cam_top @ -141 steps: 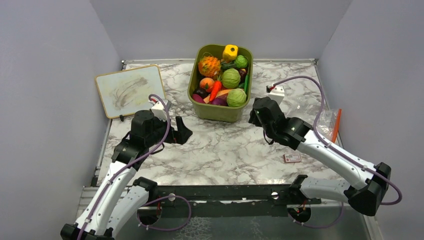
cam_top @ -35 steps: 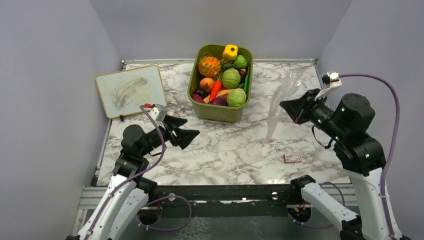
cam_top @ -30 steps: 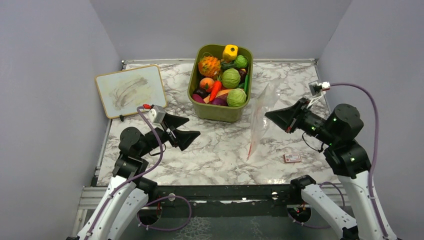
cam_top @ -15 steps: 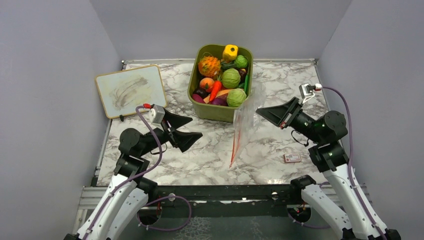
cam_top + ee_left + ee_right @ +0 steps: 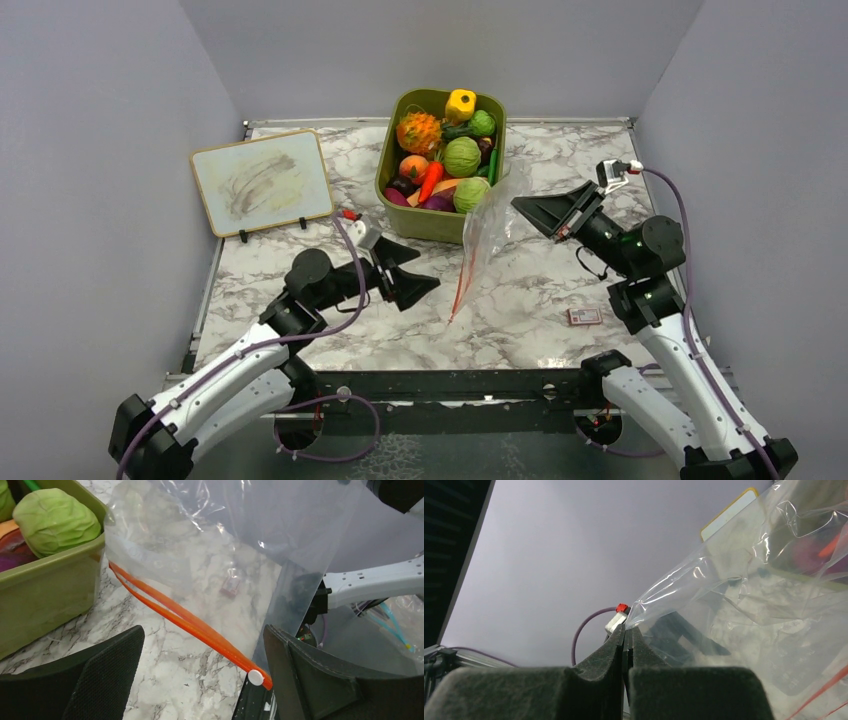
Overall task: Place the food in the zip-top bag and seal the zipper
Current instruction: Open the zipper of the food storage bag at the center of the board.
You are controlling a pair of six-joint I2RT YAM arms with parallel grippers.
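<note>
Right gripper: jaws pressed together, pinching an upper corner of the zip-top bag; raised above the table's right half, just right of the bin.
Zip-top bag: clear, crinkled, hanging from that pinch, draped down and left toward the table's centre; upper part just beside the bin's near right corner.
Zipper: orange-red strip along the bag's lower left edge, slanting down toward the near edge; two tracks parted along the upper stretch in the left wrist view, white slider at the low end; contact of that end with the table not certain.
Left gripper: spread wide, holding nothing, raised well above the table's centre; pointed at the zipper from the left, strip lying between the fingers in the wrist view, apart from both pads.
Food: all in the bin; two light-green balls, bumpy orange fruit, orange-peach fruit, none in the bag.
Bin: olive-green, centre of the table's far edge.
Whiteboard: far left corner.
Small card: near right, flat on the table.
</note>
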